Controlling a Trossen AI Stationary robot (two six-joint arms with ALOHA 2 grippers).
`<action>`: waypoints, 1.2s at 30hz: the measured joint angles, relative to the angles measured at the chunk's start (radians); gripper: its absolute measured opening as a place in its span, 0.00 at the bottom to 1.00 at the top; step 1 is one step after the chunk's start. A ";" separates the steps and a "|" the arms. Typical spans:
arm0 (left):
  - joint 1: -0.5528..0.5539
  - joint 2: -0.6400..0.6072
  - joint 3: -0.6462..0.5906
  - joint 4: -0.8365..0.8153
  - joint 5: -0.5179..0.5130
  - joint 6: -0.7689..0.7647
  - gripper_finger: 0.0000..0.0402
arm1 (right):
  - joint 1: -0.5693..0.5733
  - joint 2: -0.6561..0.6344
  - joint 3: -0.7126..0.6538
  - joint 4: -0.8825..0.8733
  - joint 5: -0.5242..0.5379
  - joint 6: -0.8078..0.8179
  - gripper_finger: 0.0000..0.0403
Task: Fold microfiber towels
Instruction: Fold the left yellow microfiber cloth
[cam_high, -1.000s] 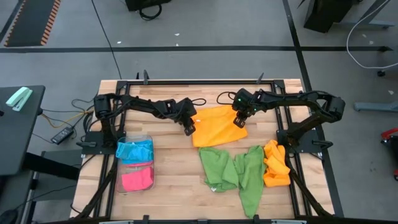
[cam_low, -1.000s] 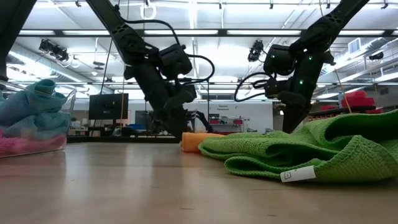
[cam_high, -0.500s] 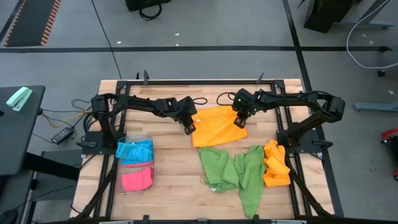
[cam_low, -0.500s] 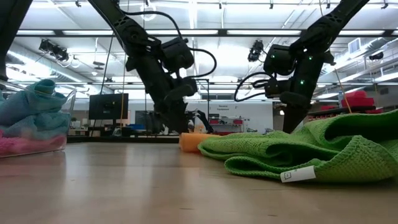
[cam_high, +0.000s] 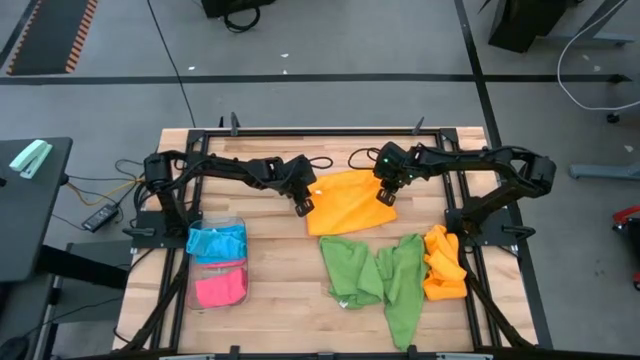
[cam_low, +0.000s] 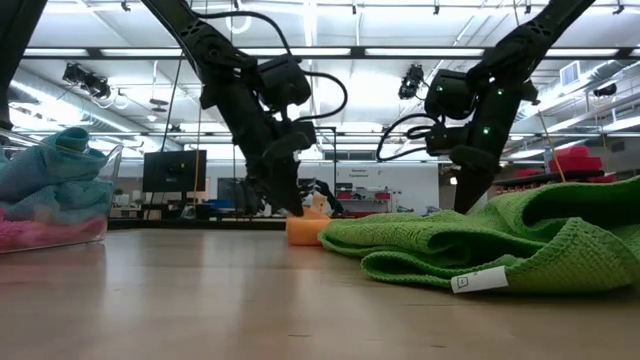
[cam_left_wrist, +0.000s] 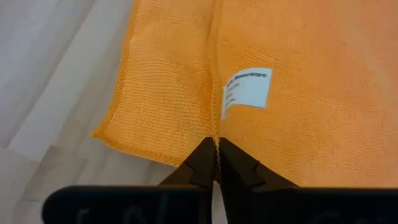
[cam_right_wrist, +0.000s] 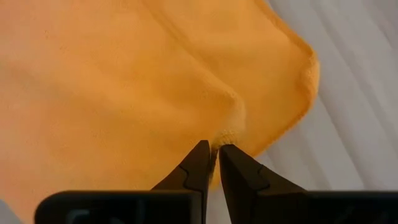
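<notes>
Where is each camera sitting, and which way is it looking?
High view: above the table, looking straight down; both arms, left end effector, right end effector on the orange towel.
Low view: table height, looking across; both arms, green towels.
Left wrist view: on the left arm; its shut fingers pinching the towel's edge.
Right wrist view: on the right arm; its fingers pinching orange cloth.
Shared: all four show the orange towel.

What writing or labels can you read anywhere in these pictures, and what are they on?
White tag on the orange towel pinched by the left gripper: printed lines, too small to read.
White tag on the green towel: a mark, too small to read.
Nothing else readable.
</notes>
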 joint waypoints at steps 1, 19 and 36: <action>-0.002 0.000 0.000 0.002 0.000 -0.001 0.06 | 0.000 0.003 -0.005 0.019 -0.003 0.004 0.11; -0.012 0.000 0.000 -0.002 0.001 0.002 0.02 | 0.000 0.025 -0.064 0.128 -0.063 0.022 0.02; -0.012 -0.022 -0.002 -0.012 -0.025 0.015 0.02 | 0.000 -0.014 -0.032 0.102 -0.006 -0.007 0.01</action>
